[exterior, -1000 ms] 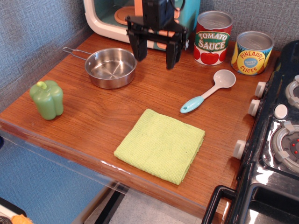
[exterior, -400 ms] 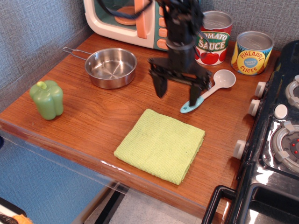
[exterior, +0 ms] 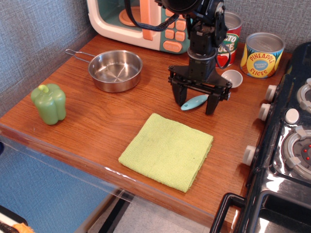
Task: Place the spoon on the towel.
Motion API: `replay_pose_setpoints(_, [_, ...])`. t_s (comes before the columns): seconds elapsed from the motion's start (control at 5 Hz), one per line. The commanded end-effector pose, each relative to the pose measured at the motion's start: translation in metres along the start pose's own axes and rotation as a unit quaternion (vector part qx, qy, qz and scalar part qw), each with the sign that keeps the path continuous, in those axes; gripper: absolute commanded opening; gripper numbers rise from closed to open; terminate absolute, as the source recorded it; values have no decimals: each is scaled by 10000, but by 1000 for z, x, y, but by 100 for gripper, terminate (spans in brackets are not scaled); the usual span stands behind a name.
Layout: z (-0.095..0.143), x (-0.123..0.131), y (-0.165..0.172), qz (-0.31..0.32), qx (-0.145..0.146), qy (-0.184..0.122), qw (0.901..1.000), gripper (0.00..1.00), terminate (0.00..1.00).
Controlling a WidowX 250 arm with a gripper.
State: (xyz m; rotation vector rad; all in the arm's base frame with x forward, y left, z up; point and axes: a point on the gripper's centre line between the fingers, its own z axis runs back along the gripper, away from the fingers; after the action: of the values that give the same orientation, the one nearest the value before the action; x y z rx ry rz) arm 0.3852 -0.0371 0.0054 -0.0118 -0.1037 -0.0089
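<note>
The spoon lies on the wooden counter behind the towel. Its light blue handle point(exterior: 195, 102) points front-left and its pale bowl point(exterior: 233, 77) lies at the back right. My gripper point(exterior: 194, 99) has come down over the handle with its two black fingers wide apart, one on each side of it. The fingers point(exterior: 177, 94) are open and not closed on the handle. The neck of the spoon is hidden behind the gripper. The lime-green towel point(exterior: 167, 150) lies flat near the counter's front edge, just in front of the gripper.
A steel pan point(exterior: 115, 70) sits at the back left and a green toy pepper point(exterior: 48, 103) at the left edge. A tomato sauce can point(exterior: 230, 41), a pineapple can point(exterior: 262, 54) and a toy microwave point(exterior: 141, 19) stand at the back. A toy stove point(exterior: 291, 141) borders the right.
My gripper has moved from the back near the microwave to the front right and down over the spoon handle. The handle now lies slightly further left and back.
</note>
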Motion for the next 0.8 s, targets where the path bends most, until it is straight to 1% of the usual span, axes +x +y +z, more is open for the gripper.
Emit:
replay_pose_setpoints(0.0, [-22,-7,4,-209,-87,327,9992,0,0])
replay_pose_setpoints(0.2, [-22,-9,3,-264,-185,424,9986,0,0])
replay_pose_setpoints(0.4, [5,0,1,-142,-403,147,9990,0,0])
replay_pose_setpoints(0.6, [55,-1,-10,-222,-570,-384,9974,0,0])
